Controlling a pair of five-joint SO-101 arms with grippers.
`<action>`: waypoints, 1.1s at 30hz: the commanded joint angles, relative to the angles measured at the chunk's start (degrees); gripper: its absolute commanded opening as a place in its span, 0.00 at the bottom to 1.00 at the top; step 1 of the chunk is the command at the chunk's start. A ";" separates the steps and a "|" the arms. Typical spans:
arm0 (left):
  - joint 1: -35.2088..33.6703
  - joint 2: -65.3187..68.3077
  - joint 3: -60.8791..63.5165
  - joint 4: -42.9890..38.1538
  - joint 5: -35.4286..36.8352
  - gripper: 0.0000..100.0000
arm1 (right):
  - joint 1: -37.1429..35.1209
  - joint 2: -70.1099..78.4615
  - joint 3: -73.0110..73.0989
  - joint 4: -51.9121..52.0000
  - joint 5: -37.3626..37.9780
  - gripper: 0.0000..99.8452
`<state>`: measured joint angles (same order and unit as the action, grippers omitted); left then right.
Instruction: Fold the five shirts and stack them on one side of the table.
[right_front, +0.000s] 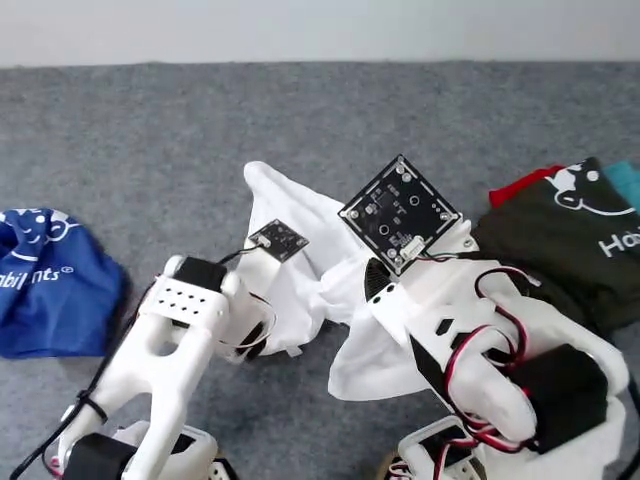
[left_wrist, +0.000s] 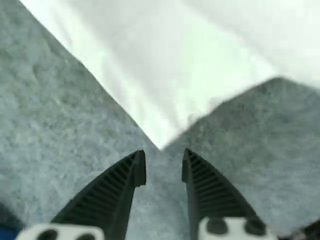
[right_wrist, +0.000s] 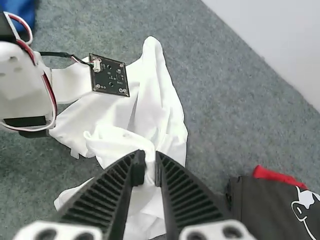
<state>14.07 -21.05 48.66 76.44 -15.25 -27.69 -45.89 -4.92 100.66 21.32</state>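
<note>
A crumpled white shirt (right_front: 285, 200) lies in the middle of the grey table. My right gripper (right_wrist: 146, 169) is shut on a raised fold of this white shirt (right_wrist: 161, 102), lifting it high off the surface. My left gripper (left_wrist: 164, 166) stands open low over bare table, its fingertips just short of a corner of the white shirt (left_wrist: 200, 60), with nothing between them. A bunched blue shirt (right_front: 45, 285) lies at the left edge. A black shirt (right_front: 560, 245) rests on red and teal cloth at the right.
The grey felt table (right_front: 150, 130) stretches bare behind the shirts up to a pale wall. In the right wrist view the left arm's camera board (right_wrist: 110, 75) hangs over the white shirt, and the black shirt (right_wrist: 270, 210) lies close beside my right gripper.
</note>
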 joint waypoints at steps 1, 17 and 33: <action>0.35 -1.49 2.59 -6.51 -0.70 0.13 | 0.48 -0.57 0.00 1.71 0.26 0.01; 0.79 -1.41 14.11 -20.31 -0.62 0.13 | 0.48 -0.57 0.00 1.71 0.18 0.01; 3.78 -2.11 2.95 -3.60 -0.62 0.01 | 0.66 -0.57 0.09 1.71 0.26 0.01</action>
<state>17.58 -21.76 58.95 66.77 -15.25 -27.69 -45.89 -4.92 100.66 21.32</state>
